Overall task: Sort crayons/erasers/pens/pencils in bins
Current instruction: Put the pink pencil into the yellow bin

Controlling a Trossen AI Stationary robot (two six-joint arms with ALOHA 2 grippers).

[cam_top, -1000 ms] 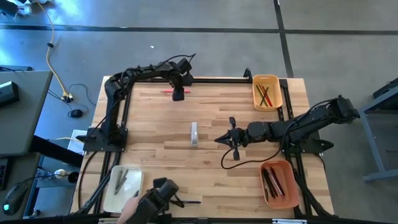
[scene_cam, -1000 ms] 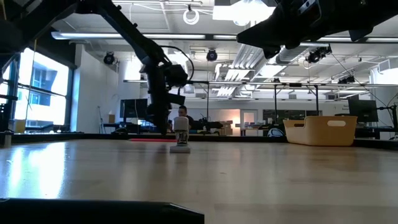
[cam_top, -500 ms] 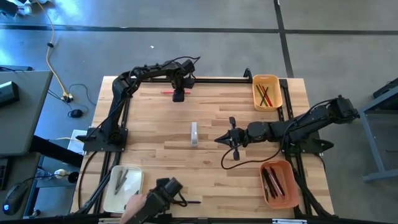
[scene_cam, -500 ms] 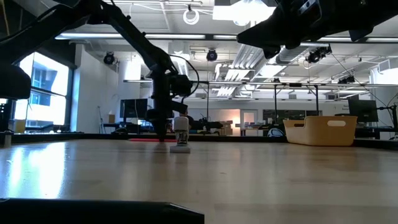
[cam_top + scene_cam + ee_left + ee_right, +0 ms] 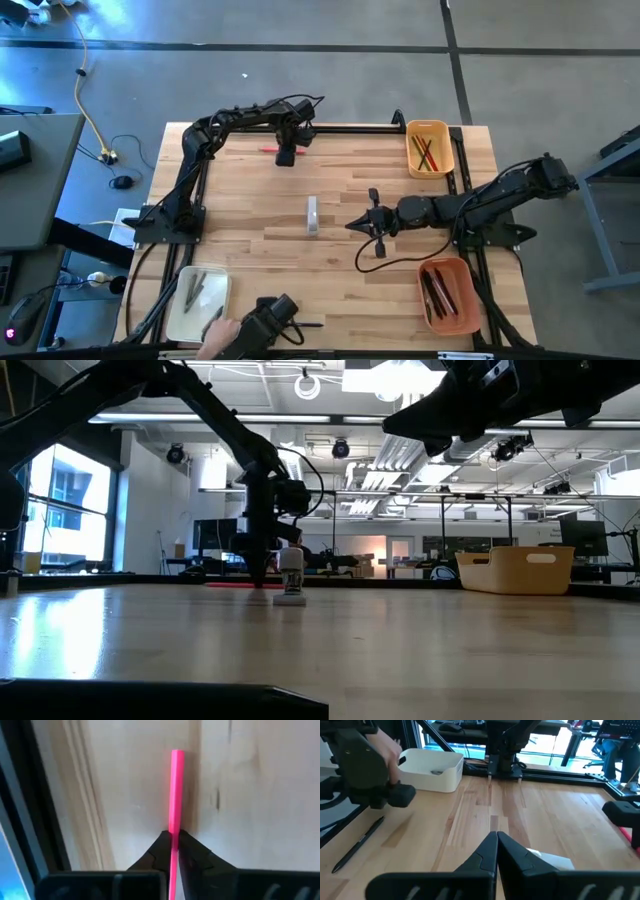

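Pink-red thin pencil (image 5: pixel 175 795) lies flat on the light wooden table (image 5: pixel 340 250) near its far edge, long axis parallel to that edge. The left gripper (image 5: pixel 173 836) stands directly over it, fingers pressed together, pinching the pencil partway along its length; one end projects forward past the fingertips (image 5: pixel 161 840), away from the wrist camera. In the high view the pencil (image 5: pixel 270 150) extends toward the left arm's side. The right gripper (image 5: pixel 497 837), fingers pressed together and holding nothing, hovers above the table's middle.
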